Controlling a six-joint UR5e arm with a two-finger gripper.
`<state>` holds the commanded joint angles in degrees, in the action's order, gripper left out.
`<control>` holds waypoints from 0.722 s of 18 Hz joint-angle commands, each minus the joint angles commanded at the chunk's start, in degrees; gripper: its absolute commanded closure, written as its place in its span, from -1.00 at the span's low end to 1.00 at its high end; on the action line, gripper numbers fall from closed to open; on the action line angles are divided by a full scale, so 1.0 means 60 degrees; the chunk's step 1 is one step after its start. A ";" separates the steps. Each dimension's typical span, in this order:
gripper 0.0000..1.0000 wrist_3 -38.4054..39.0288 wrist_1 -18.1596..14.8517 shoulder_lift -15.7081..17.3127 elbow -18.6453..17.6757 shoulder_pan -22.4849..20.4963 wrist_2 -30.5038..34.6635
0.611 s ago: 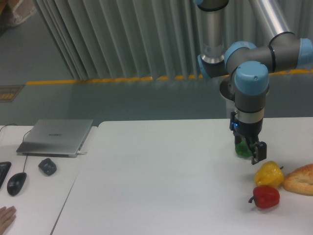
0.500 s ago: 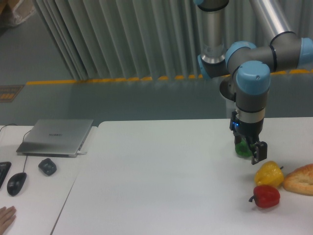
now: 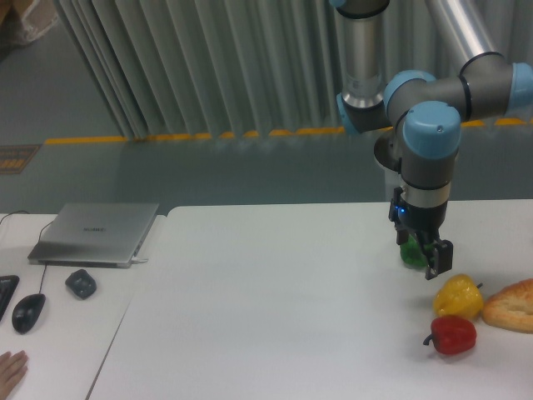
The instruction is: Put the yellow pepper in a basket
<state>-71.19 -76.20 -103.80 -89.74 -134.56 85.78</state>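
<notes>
The yellow pepper lies on the white table near its right edge, glossy and lobed. My gripper hangs just up and left of it, a small gap away, not touching it. A green pepper shows right at the fingers, partly hidden by them. Both dark fingers are visible; the jaws stand wide open. No basket is in view.
A red pepper lies right in front of the yellow one, and a bread loaf sits at the right edge. A laptop, a small dark object and a mouse rest on the left table.
The gripper has hardly moved. The yellow and red peppers have not moved.
</notes>
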 joint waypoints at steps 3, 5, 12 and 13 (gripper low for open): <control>-1.00 -0.0059 0.0145 0.0015 -0.0029 -0.0117 -0.0306; -1.00 -0.0044 0.0190 0.0015 -0.0029 -0.0161 -0.0279; -1.00 0.0015 0.0249 0.0131 -0.0102 -0.0263 -0.0249; -1.00 0.0000 0.0264 0.0175 -0.0088 -0.0380 -0.0264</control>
<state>-71.19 -74.62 -102.75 -90.26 -136.84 84.20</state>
